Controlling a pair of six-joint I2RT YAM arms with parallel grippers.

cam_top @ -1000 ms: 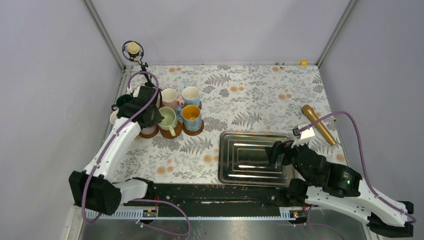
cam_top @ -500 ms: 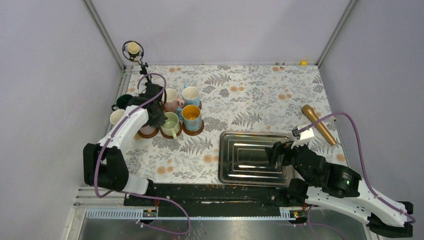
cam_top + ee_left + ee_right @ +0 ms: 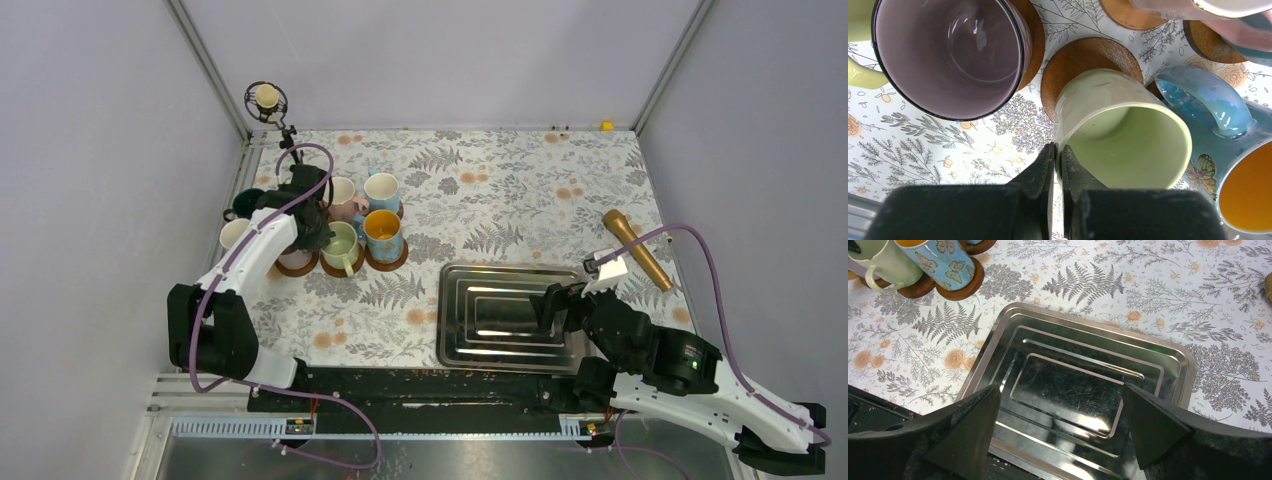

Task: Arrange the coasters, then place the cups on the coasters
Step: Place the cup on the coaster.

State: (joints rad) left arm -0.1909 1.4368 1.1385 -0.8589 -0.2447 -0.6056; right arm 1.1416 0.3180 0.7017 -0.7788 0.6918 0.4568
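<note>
Left wrist view: the left gripper point(image 3: 1057, 152) is closed, one finger either side of the pale green cup point(image 3: 1123, 145) wall at its rim. This cup sits on a coaster point(image 3: 1083, 57), between the mauve cup point(image 3: 948, 55) and the blue cup point(image 3: 1243, 165). The right gripper point(image 3: 1060, 390) is spread wide and empty above the steel tray point(image 3: 1168, 355).

Plain pale lilac walls point(image 3: 440, 60) close round on three sides, with slim metal posts point(image 3: 205, 62) in the far corners. The tabletop point(image 3: 500, 195) wears a fern-and-flower print, softly and evenly lit.
</note>
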